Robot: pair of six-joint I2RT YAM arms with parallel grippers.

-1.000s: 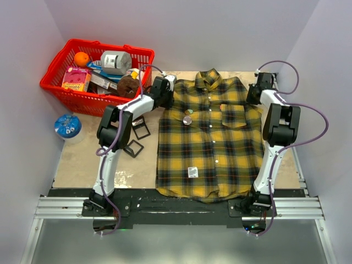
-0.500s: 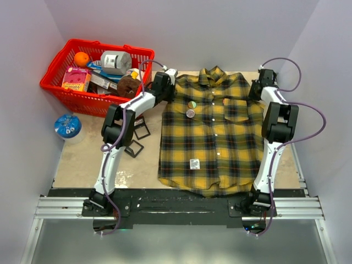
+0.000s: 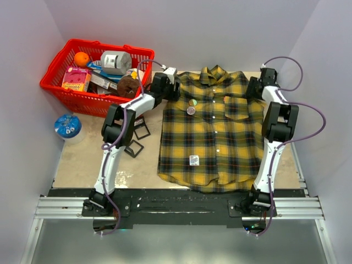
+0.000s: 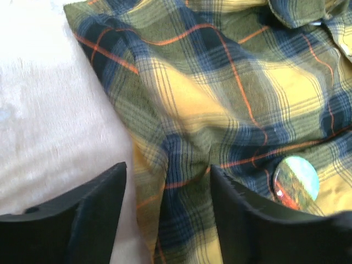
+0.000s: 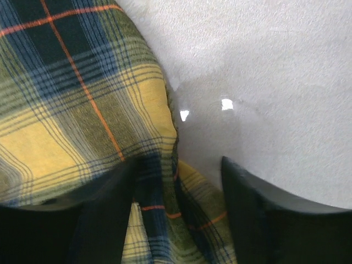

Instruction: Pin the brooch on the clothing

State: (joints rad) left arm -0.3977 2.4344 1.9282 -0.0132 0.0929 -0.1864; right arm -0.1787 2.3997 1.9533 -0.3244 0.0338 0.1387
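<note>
The clothing (image 3: 212,137) is a yellow-and-dark plaid shirt lying flat, collar toward the far wall. A round brooch (image 3: 193,102) rests on its chest, with a second round badge (image 3: 190,110) just below it. My left gripper (image 3: 175,91) sits at the shirt's left shoulder; in the left wrist view it (image 4: 168,214) stands open, loose fabric (image 4: 181,137) between the fingers and the brooch (image 4: 296,177) to the right. My right gripper (image 3: 252,88) is at the other shoulder, open (image 5: 179,214) over the shirt's edge (image 5: 82,115).
A red basket (image 3: 70,97) full of groceries stands at the back left. A blue round lid (image 3: 67,126) lies by the left wall. Two small black frames (image 3: 137,130) (image 3: 133,148) lie left of the shirt. Walls close in on three sides.
Both grippers, shut on the shirt's shoulders before, have pulled the shirt toward the far wall and have now opened, letting the fabric go. The brooch rode along with the shirt.
</note>
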